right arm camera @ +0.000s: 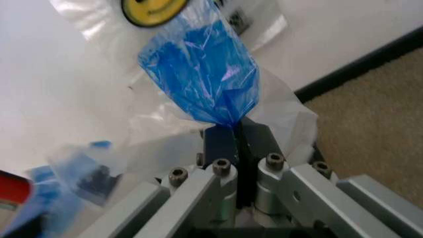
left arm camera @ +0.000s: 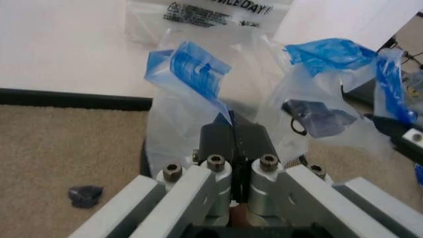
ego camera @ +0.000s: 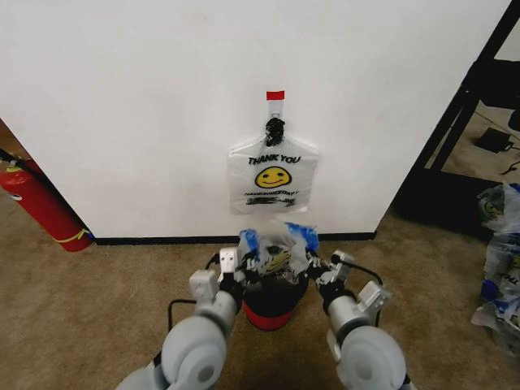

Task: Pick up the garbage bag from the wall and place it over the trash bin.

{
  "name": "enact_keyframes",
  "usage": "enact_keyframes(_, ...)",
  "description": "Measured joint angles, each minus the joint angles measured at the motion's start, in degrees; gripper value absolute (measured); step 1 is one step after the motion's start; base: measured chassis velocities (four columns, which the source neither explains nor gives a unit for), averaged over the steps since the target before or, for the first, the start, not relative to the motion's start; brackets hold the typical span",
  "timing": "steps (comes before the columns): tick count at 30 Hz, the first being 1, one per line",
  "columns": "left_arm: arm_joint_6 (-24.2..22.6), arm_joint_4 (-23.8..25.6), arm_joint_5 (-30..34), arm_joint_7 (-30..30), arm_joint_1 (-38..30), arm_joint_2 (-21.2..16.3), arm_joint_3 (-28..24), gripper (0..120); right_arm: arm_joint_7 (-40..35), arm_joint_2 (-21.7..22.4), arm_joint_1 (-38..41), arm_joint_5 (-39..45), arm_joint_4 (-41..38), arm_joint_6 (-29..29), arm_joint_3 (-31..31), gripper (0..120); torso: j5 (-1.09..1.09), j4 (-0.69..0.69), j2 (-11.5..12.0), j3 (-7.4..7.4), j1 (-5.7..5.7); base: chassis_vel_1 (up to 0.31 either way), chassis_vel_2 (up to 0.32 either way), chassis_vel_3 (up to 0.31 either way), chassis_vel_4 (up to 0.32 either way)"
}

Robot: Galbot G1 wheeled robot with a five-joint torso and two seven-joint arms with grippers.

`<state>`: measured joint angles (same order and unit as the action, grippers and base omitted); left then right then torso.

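Note:
The garbage bag [ego camera: 276,248] is crumpled and spread over the top of the trash bin [ego camera: 270,307], a small dark bin with a red bottom band standing on the carpet close to the wall [ego camera: 122,97]. My left gripper [ego camera: 238,272] holds the bag's left side. In the left wrist view its fingers are shut [left arm camera: 233,125] on a blue-marked handle of the garbage bag [left arm camera: 191,69]. My right gripper [ego camera: 318,272] holds the right side. In the right wrist view it is shut [right arm camera: 236,130] on the other blue handle of the garbage bag [right arm camera: 198,79].
An identical flat bag [ego camera: 272,175] hangs from a black hook [ego camera: 275,127] under a red tape strip [ego camera: 275,95]. A red fire extinguisher [ego camera: 41,203] leans at the left. At the right are a black rack [ego camera: 463,106] and more bags [ego camera: 500,260]. A dark scrap [left arm camera: 86,194] lies on the carpet.

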<state>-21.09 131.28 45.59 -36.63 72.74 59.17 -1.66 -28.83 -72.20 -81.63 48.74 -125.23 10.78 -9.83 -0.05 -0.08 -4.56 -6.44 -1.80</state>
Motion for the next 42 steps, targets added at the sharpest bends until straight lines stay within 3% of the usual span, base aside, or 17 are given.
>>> enact_keyframes(13,2.72,-5.18,-4.94,1.14,2.39,2.97,-2.91,0,-2.28,-2.11,-0.27,-1.5,5.14,-0.1,-0.52,0,0.0,-0.01,0.0,0.0,0.0,0.0,0.0,0.0,0.0)
enact_keyframes(28,3.41,-1.51,-8.81,0.35,8.57,-1.25,-3.72,0,-6.8,3.01,-5.25,-3.56,-0.82,5.05,-1.87,0,0.0,-0.01,0.0,0.0,0.0,0.0,0.0,0.0,0.0)
enact_keyframes(42,3.26,-2.57,-10.9,0.02,12.22,-2.3,-4.82,0,-10.68,3.15,-6.16,-3.91,0.96,9.27,-2.54,0,0.0,-0.01,0.0,0.0,0.0,0.0,0.0,0.0,0.0)
